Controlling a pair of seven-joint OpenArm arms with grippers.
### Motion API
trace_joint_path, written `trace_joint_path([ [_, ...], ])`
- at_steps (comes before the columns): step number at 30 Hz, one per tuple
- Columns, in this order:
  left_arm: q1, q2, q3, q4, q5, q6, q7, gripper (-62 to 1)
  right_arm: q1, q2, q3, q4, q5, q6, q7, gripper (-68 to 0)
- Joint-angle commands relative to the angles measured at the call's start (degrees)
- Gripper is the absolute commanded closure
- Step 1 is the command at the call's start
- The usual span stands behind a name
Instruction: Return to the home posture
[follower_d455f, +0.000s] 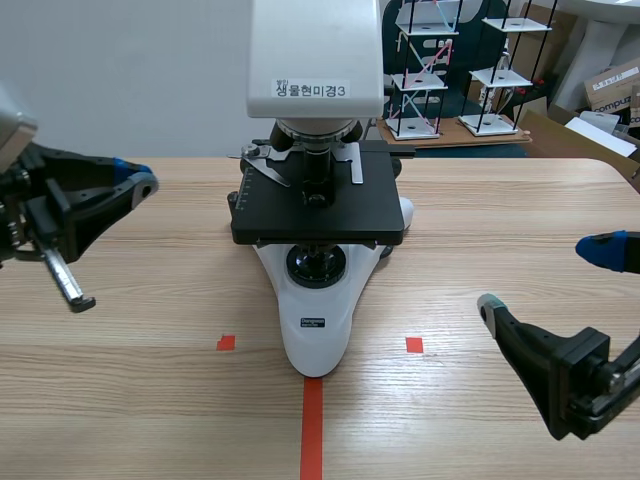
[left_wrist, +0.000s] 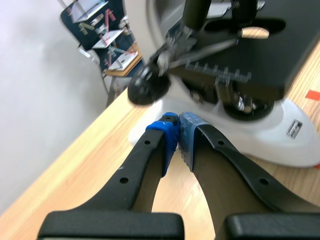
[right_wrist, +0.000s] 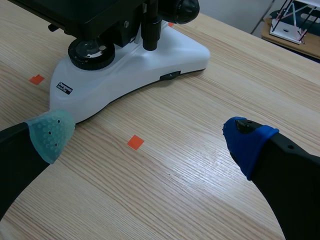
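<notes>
A: How far along are we on getting home? Biggest things first.

B: The tabletop (follower_d455f: 120, 400) carries the microscope (follower_d455f: 318, 205), which stands upright in the middle. Neither of our arms is over it or against it.

A: And the arms themselves?

B: Our left arm (follower_d455f: 60, 205) sits off the microscope's left side, about level with its stage and well apart from it. Our right arm (follower_d455f: 570, 385) lies low off the microscope's right side, nearer to us than its base, and also well apart.

A: So we'd call the pull-back mostly done?

B: Not yet. With one arm on each side and both clear of the microscope, it may only look close to a resting pose. We can't see what the exact home pose is, but our left arm is still moving and has a good way left to draw back.

A: The pincers?

B: Our left pincer (left_wrist: 177, 131) is closed right up with nothing in it and points toward the microscope's stage. Our right pincer (follower_d455f: 545, 278) is spread wide and holds nothing. Between its tips we see bare wood and a small tape mark (right_wrist: 135, 142), with the microscope's foot ahead of it.

A: Any mismatch?

B: Only that one is closed and the other is wide. If home wants them alike, that is left for us to do.
</notes>
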Motion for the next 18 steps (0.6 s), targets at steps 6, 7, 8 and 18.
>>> trace_joint_path([
  [6,16.48,0.15,-9.42,2.08,-0.81,0.31,-8.85,-2.7,-0.11,0.00,0.81,0.66,0.22,0.00,0.87,-66.9],
  [7,18.97,0.24,-10.73,2.78,-0.83,0.31,-9.27,-2.7,-0.11,0.00,0.81,0.66,0.22,0.00,0.87,-66.9],
  [8,21.44,0.39,-12.09,3.61,-0.87,0.33,-9.81,-2.7,-0.11,0.00,0.81,0.66,0.22,0.00,0.87,-66.9],
  [18,37.22,9.42,-22.62,14.93,-5.88,0.33,-9.99,-2.7,-0.11,0.00,0.81,0.66,0.22,0.00,0.87,-66.9],
])
